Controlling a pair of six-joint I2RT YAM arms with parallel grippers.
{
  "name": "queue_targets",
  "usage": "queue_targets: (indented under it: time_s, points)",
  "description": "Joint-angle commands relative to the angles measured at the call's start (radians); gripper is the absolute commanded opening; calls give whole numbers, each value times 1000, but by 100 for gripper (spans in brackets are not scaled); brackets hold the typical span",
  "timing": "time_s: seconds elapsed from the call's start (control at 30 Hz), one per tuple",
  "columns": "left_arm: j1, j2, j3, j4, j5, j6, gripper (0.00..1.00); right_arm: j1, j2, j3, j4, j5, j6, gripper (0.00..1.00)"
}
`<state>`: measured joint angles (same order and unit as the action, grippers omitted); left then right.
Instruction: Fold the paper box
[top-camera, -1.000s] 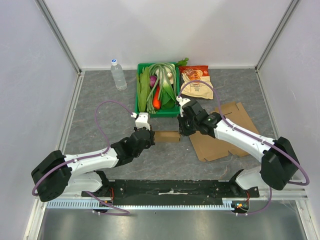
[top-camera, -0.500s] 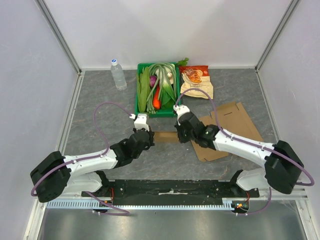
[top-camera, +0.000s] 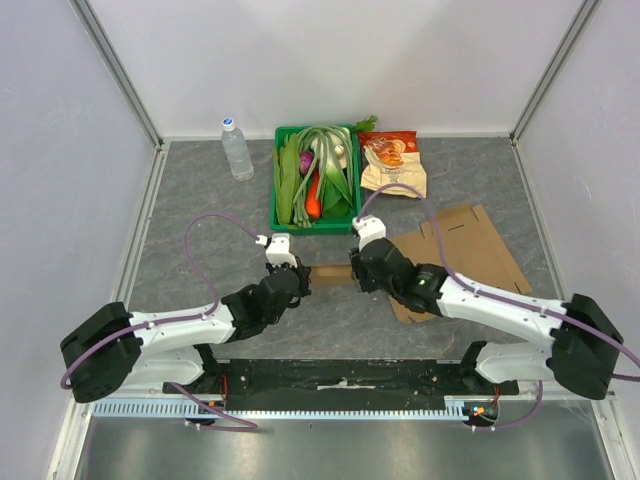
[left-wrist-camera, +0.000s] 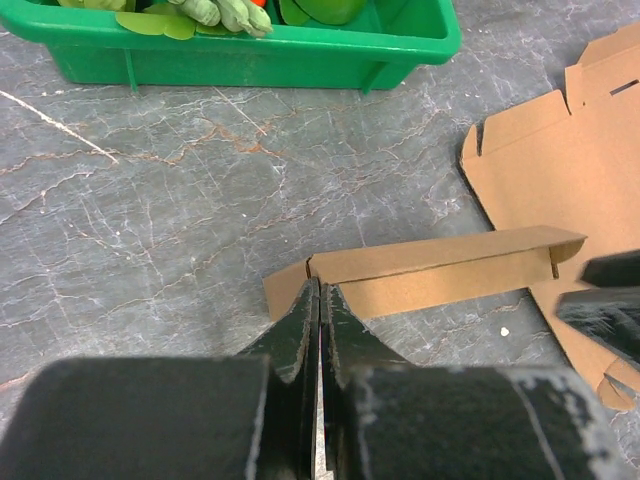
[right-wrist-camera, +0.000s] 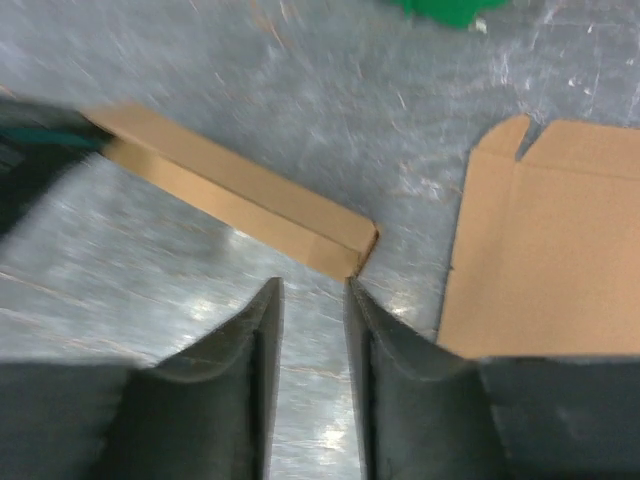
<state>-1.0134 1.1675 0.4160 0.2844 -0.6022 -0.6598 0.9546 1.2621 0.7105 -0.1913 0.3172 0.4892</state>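
Left wrist: closed left gripper (left-wrist-camera: 319, 300) touches folded edge of paper box (left-wrist-camera: 440, 268).

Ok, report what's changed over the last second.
The right gripper drew back toward the bases and leftward, to the right end of the folded strip, jaws slightly apart. The left gripper stays shut at the strip's left end. Unmoved: flat cardboard, crate, bottle.

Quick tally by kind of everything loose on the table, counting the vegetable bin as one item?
Water bottle: 1
Green bin of vegetables: 1
Snack bag: 1
Cardboard box, partly folded: 1
Total: 4
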Motion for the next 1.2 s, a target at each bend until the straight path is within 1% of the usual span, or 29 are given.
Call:
queue_targets:
  time_s: [0.0,0.03,0.07,0.1,0.13,0.17,0.2,0.23,0.27,0.3,0.33,0.37,0.4,0.43,0.47,0.5,0.57,0.6,0.7,0.77,0.9,1.03,1.17]
  points:
    - [-13,9,-16,-111,-8,-40,2,-16,-108,142,-134,22,118,51]
    - [-13,6,-17,-113,-8,-38,2,-20,-116,158,-129,-28,124,60]
    - [-13,6,-16,-113,-7,-35,2,-25,-118,165,-119,-64,76,68]
    - [-13,3,-14,-113,-5,-28,2,-25,-113,188,-91,-97,21,80]
    - [-13,1,-14,-113,-4,-24,2,-25,-106,198,-79,-183,-74,83]
    - [-13,1,-13,-111,-5,-21,2,-25,-86,205,-71,-208,-168,84]
    - [-13,3,-11,-110,-5,-18,2,-17,-78,204,-42,-192,-351,85]
    - [-13,6,-11,-110,-7,-17,2,-19,-85,145,4,-170,-424,86]
    - [-13,11,-11,-105,-5,-17,2,-19,-111,97,115,-191,-489,86]
    - [-13,12,-10,-103,-4,-14,2,-10,-128,19,163,-190,-620,86]
    - [-13,14,-8,-105,-2,-14,2,-11,-170,-24,224,-191,-661,86]
    - [-13,14,-9,-103,-4,-14,2,-11,-191,-76,362,-225,-722,86]
    - [-13,12,-9,-103,-5,-15,2,-10,-213,-171,418,-243,-824,87]
    - [-13,15,-9,-103,-5,-15,2,-10,-225,-198,461,-245,-843,89]
    - [-13,18,-6,-105,-5,-15,2,-10,-225,-212,508,-224,-847,89]
    - [-14,20,-5,-108,-4,-12,2,-7,-218,-230,521,-239,-862,88]
    - [-13,24,1,-110,1,-9,2,-5,-205,-246,570,-262,-906,89]
    - [-13,26,1,-110,-1,-11,2,9,-199,-270,593,-242,-925,91]
    - [-14,29,6,-113,1,-11,2,30,-182,-295,670,-140,-972,91]
    - [-14,34,13,-114,10,-4,2,29,-181,-292,674,-142,-1006,91]
    - [-14,34,15,-117,10,-3,2,30,-127,-276,670,-222,-1083,92]
    - [-13,37,20,-119,10,-3,2,30,-64,-255,607,-314,-1126,92]
    - [-14,43,26,-122,13,-1,2,32,-41,-273,650,-316,-1153,91]
